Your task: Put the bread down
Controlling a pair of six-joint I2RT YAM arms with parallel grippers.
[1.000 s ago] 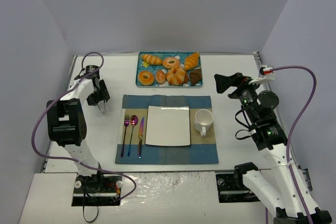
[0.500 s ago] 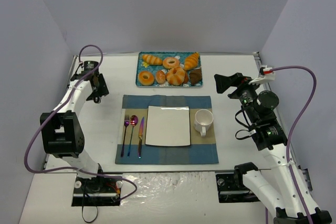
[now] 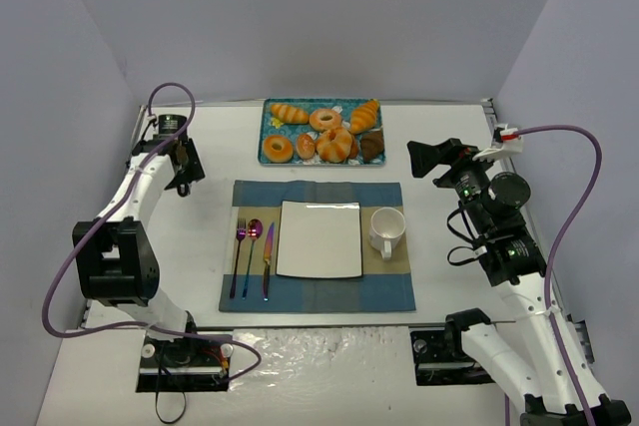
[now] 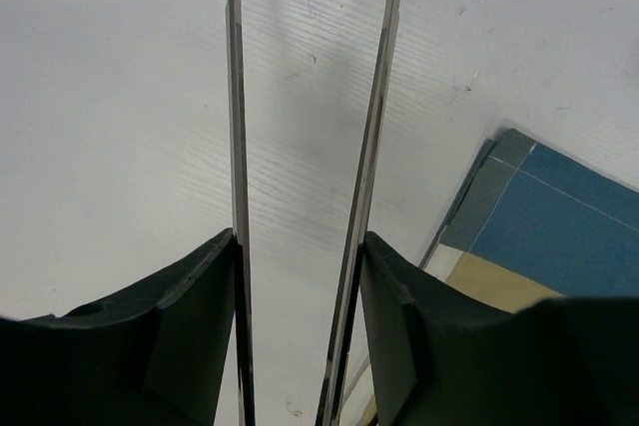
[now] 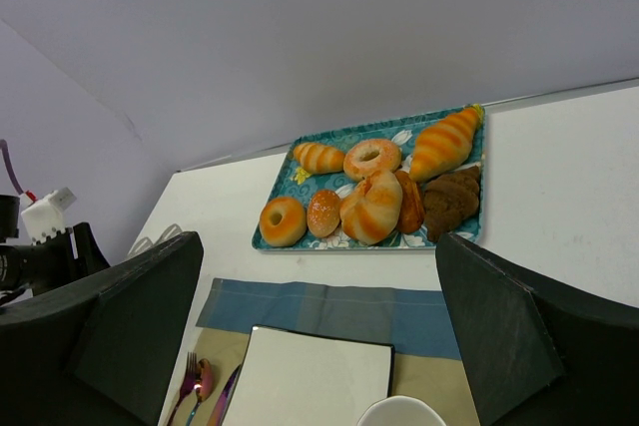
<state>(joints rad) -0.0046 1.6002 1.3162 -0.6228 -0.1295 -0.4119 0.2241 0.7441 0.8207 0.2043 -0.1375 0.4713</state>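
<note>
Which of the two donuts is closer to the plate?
The donut at the tray's near-left corner; the other donut sits farther back, mid-tray.

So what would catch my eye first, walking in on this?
Probably the teal tray of glossy orange pastries at the back. Next, the place setting in the middle: a white square plate on a blue placemat, cup on its right, cutlery on its left.

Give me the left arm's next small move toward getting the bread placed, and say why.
Probably swing the left gripper toward the tray, stopping above the bread. Its jaws stand apart, holding metal tongs, over bare table by the placemat corner, while the bread lies on the tray between a donut and the ridged bun.
</note>
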